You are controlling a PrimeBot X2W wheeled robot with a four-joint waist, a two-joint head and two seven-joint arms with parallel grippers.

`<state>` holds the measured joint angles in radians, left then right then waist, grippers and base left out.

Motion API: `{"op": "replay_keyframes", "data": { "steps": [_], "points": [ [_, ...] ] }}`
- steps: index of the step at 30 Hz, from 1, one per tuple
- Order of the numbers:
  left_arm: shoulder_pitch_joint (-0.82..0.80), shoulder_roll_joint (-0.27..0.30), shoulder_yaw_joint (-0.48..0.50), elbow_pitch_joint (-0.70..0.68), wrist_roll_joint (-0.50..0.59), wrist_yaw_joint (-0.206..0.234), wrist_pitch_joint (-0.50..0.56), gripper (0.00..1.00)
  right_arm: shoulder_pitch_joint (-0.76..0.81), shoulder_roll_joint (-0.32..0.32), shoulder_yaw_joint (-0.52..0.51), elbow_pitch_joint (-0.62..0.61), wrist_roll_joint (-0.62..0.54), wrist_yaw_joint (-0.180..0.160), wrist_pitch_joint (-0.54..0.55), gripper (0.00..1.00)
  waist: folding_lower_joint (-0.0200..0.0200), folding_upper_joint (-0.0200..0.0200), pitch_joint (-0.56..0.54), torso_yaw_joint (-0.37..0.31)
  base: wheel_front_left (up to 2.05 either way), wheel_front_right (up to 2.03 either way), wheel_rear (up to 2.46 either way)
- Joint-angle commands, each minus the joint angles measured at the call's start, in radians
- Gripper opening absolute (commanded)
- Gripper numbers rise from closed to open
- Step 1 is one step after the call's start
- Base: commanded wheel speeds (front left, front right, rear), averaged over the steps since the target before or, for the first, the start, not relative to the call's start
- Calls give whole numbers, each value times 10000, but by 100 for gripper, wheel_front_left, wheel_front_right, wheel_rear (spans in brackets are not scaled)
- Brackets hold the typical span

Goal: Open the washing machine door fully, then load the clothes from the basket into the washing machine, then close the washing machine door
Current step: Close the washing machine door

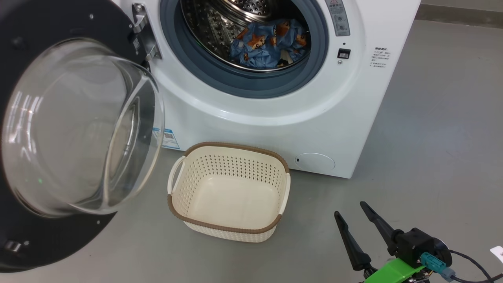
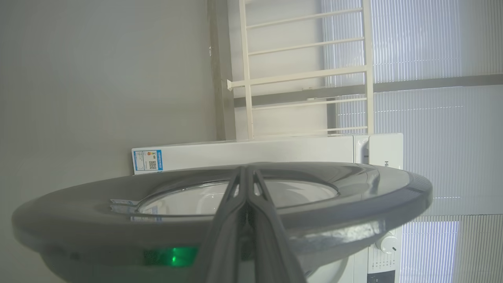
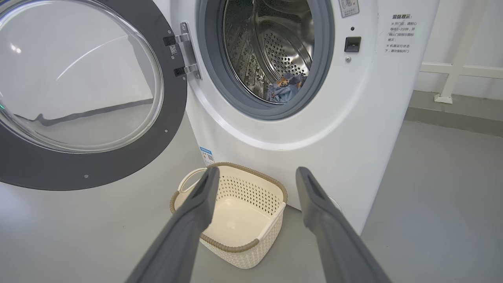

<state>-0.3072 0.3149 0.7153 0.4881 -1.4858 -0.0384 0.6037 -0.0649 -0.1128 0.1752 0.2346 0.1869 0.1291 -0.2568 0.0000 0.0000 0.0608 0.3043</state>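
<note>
Washing machine door (image 1: 78, 129) swung wide open at 9 o'clock in head view. Bear-print clothes (image 1: 271, 45) in drum (image 1: 212, 27) at 12. Basket (image 1: 230, 192) on floor (image 1: 432, 157), ctr, just in front of washing machine (image 1: 275, 118). R gripper (image 1: 349, 209) at 5, fingers spread wide, holding nothing. L gripper (image 2: 246, 173) fingers pinched together, tips over door's black rim, contact unclear.

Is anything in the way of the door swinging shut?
Nothing visible. The clothes lie inside the drum, off the seal. The basket sits on the floor, seemingly below the swing of the door.

Floor (image 1: 444, 118) is grey, railing (image 2: 306, 75) cream (blinds (image 2: 432, 39) behind).
</note>
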Motion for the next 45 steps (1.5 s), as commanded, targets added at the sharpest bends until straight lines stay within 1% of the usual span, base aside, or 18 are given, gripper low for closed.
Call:
{"op": "replay_keyframes", "data": {
  "steps": [1,8,13,17,20,25,30,34,38,42,44,45],
  "points": [
    [55,219,-13,-395,-194,104,357,0,-184,45,201,-179,97,16,-49,100,0,0,-17,14,0,0,0],
    [468,-100,-73,-1305,-758,463,1334,0,-174,40,208,-95,142,16,-49,100,0,0,-28,39,0,0,0],
    [933,-425,-167,-2118,-1237,903,2181,0,-192,70,226,-30,192,16,-49,100,0,0,-46,27,0,0,0],
    [1371,-788,-216,-2819,-1620,1124,2755,0,-198,126,238,-16,220,16,-49,100,0,0,-59,7,0,0,0],
    [1672,-1061,-353,-3309,-1895,1327,3234,0,-205,149,243,-1,234,16,-49,100,0,0,-50,-5,0,0,0],
    [2051,-1528,-636,-4075,-2246,1548,3844,0,-227,181,259,33,254,16,-49,100,0,0,-41,-63,0,0,0],
    [2404,-2084,-936,-4780,-2549,1553,4207,0,-241,200,266,49,279,16,-49,100,0,0,-19,-194,0,0,0],
    [2663,-2458,-1310,-5239,-2883,1400,4298,0,-282,222,290,74,307,16,-49,100,0,0,-14,-387,0,0,0],
    [2787,-2570,-1630,-5432,-3093,1272,4228,0,-304,237,296,84,322,16,-49,100,0,0,-6,-514,0,0,0],
    [3042,-2634,-2472,-5707,-3252,1099,3992,0,-346,267,317,106,343,16,-49,100,0,0,17,-757,0,0,0],
    [3076,-2637,-2630,-5755,-3279,1063,3933,0,-360,274,329,106,346,16,-49,100,0,0,30,-815,0,0,0],
    [3123,-2641,-3013,-5844,-3468,978,3751,0,-373,284,328,107,355,16,-49,100,0,0,51,-916,0,0,0]
  ]
}}
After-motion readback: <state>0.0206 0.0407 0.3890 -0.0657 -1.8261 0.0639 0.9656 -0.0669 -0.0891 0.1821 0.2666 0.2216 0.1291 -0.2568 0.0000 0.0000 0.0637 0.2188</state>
